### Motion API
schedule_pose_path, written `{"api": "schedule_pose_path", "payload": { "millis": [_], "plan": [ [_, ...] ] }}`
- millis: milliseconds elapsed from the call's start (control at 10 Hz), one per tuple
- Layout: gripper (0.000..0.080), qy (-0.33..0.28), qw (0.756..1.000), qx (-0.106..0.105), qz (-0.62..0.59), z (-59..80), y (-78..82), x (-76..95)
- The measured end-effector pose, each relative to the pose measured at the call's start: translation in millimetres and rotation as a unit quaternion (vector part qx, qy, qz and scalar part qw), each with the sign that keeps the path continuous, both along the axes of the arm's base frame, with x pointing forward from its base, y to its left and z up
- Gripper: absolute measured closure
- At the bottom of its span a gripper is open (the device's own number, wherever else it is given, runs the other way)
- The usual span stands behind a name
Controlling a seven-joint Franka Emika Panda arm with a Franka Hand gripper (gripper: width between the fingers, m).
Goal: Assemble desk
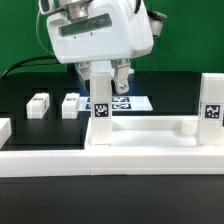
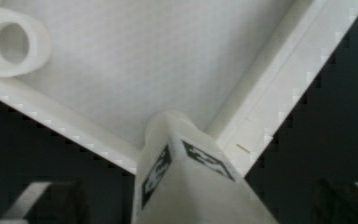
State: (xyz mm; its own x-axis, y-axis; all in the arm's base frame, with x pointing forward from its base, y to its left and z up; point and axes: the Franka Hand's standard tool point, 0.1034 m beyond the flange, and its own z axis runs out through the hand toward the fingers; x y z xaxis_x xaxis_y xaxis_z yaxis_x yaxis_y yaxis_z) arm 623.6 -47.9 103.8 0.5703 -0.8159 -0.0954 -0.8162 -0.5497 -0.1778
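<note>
Holding: nothing that could be seen. The gripper (image 1: pixel 108 84) hung with its jaws spread wide, one on each side of the upright leg (image 1: pixel 101 112), and neither finger appeared to press on it.
Jaws in the wrist view: the fingers were too dim to make out. The same leg (image 2: pixel 185 175) rose close to the camera with dark space on both sides.
Desk top (image 1: pixel 140 150): lay flat on the black table (image 1: pixel 25 92) at the front of the exterior view, wide and white, with its raised rim upward.
Upright leg: stood on the desk top toward the exterior view's left end, directly under the gripper, with a black-and-white tag facing the camera.
Second leg (image 1: pixel 212 105): stood upright at the exterior view's right end of the desk top, its tag also facing the camera.
Loose legs: two short white ones, the outer one (image 1: pixel 38 104) and the inner one (image 1: pixel 70 104), sat on the table behind the desk top. They were toward the exterior view's left, near each other but apart.
Marker board (image 1: pixel 135 102): lay flat on the table behind the upright leg, which partly hid it.
Round socket (image 2: pixel 11 47): sat in the floor of the desk top (image 2: pixel 140 70), well apart from the upright leg.
Rim (image 2: pixel 282 90): ran just beside the upright leg.
Seating: whether the upright leg was fully home could not be told.
</note>
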Motion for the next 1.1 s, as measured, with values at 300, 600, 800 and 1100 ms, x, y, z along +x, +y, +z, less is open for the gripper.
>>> {"api": "schedule_pose_path", "payload": {
  "millis": [300, 600, 800, 1100],
  "plan": [
    [0.0151, -0.017, 0.995, -0.012, 0.098, -0.6, -0.6, 0.0],
    [0.015, -0.054, 0.893, -0.085, 0.439, 2.6, 2.6, 8.0],
    [0.0243, -0.053, 0.898, -0.086, 0.427, 2.2, 1.7, 8.3],
    [0.0505, -0.047, 0.917, -0.087, 0.387, 2.0, -5.6, 8.0]
  ]
}}
